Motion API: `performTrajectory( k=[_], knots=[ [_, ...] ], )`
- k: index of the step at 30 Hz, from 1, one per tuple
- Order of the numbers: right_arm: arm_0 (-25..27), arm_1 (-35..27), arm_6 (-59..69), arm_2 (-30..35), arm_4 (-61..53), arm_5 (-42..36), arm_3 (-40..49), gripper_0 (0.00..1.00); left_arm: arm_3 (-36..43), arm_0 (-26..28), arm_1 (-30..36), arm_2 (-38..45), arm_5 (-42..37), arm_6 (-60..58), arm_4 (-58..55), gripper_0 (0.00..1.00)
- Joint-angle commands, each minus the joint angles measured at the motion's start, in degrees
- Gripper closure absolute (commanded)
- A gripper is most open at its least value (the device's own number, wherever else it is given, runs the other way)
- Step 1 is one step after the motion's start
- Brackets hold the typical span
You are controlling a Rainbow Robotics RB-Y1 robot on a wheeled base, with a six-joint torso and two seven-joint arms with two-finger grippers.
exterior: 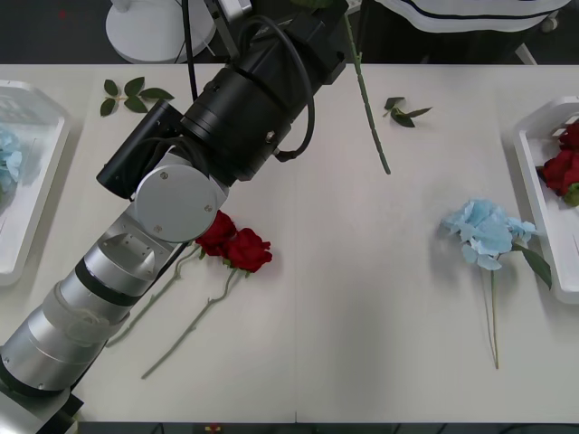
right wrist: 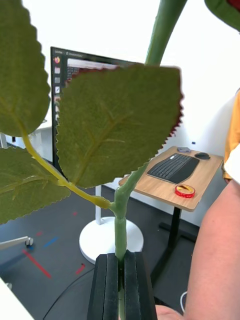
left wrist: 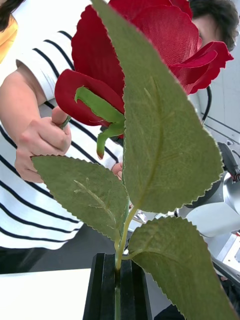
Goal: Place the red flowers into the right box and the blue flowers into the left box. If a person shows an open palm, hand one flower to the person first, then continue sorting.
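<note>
My left gripper point(left wrist: 117, 292) is raised past the table's far edge, shut on the stem of a red flower point(left wrist: 110, 65) whose bloom stands above it. That flower's stem point(exterior: 366, 99) hangs down over the table. A person's hand point(left wrist: 42, 142), in a striped sleeve, is closed right beside the bloom. My right gripper point(right wrist: 120, 292) is shut on a leafy green stem point(right wrist: 120, 225). Two red flowers point(exterior: 237, 244) lie on the table by my left arm. One blue flower point(exterior: 488, 231) lies near the right box point(exterior: 534, 194), which holds red flowers point(exterior: 563, 167). The left box point(exterior: 41, 181) holds a blue flower point(exterior: 7, 155).
Loose leaf sprigs lie at the far left point(exterior: 131, 95) and far centre-right point(exterior: 404, 111) of the table. My left arm point(exterior: 181, 181) crosses the table's left half. A person's bare arm point(right wrist: 215, 250) is close beside the right gripper. A desk with a keyboard point(right wrist: 172, 167) stands behind.
</note>
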State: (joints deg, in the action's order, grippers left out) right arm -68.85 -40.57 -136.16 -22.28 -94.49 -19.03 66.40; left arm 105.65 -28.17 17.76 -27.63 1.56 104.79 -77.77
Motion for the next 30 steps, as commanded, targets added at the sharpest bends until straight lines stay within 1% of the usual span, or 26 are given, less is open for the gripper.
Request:
performTrajectory(
  k=[1,2,3,4,5,6,7,8,10,14,19,22,25,27,28,30],
  knots=[
    [-3.39,1.2,-0.42,-0.13,-0.78,0.58,0.31,1.0,2.45,0.4,-1.23,-0.4,0.82,-3.37,-0.46,1.0],
    [-3.48,1.2,-0.25,-0.13,-0.78,0.49,0.31,0.97,2.45,0.4,-1.23,-0.4,0.82,-3.37,-0.46,1.0],
    [-3.48,1.2,-0.16,-0.04,-0.87,0.58,0.31,0.84,2.45,0.4,-1.23,-0.4,0.82,-3.37,-0.46,1.0],
    [-3.48,1.2,-0.07,-0.13,-1.04,0.49,0.23,0.57,2.45,0.4,-1.23,-0.4,0.82,-3.37,-0.46,1.0],
    [-3.48,1.2,0.11,-0.13,-1.31,0.49,0.31,0.41,2.45,0.4,-1.23,-0.4,0.82,-3.37,-0.46,1.0],
    [-3.48,1.2,0.19,-0.13,-1.48,0.49,0.31,0.33,2.45,0.4,-1.23,-0.4,0.82,-3.37,-0.46,1.0],
    [-3.48,1.2,0.28,-0.13,-2.1,0.49,0.23,0.23,2.45,0.4,-1.23,-0.4,0.82,-3.37,-0.46,1.0],
    [-3.48,1.02,0.46,-0.13,-2.89,0.49,0.14,0.15,2.45,0.4,-1.23,-0.4,0.82,-3.37,-0.46,1.0],
    [-3.48,0.93,0.55,-0.13,-4.21,0.4,0.14,0.08,2.45,0.4,-1.23,-0.4,0.82,-3.37,-0.46,1.0],
    [-3.48,0.05,0.72,-0.13,-6.14,-0.57,0.14,0.01,2.45,0.4,-1.23,-0.4,0.82,-3.37,-0.46,1.0],
    [-3.57,-2.76,1.51,-0.04,-9.48,-5.49,0.14,0.0,2.45,0.4,-1.23,-0.4,0.82,-3.37,-0.46,1.0],
    [-3.57,-4.78,4.94,-0.13,-10.45,-10.06,0.14,0.0,2.45,0.4,-1.23,-0.4,0.82,-3.37,-0.46,1.0],
    [-3.57,-7.33,11.36,-0.13,-10.01,-16.39,0.14,0.0,2.45,0.4,-1.23,-0.4,0.82,-3.37,-0.46,1.0],
    [-3.57,-9.35,16.01,-0.13,-8.69,-22.63,0.23,0.0,2.45,0.4,-1.23,-0.4,0.82,-3.37,-0.46,1.0],
    [-3.48,-9.88,17.25,-0.13,-8.34,-24.12,0.14,0.0,2.45,0.4,-1.23,-0.4,0.82,-3.37,-0.46,1.0],
    [-3.48,-12.16,22.08,-0.48,-7.02,-30.8,0.23,0.0,2.45,0.4,-1.23,-0.4,0.82,-3.37,-0.46,1.0]
  ],
)
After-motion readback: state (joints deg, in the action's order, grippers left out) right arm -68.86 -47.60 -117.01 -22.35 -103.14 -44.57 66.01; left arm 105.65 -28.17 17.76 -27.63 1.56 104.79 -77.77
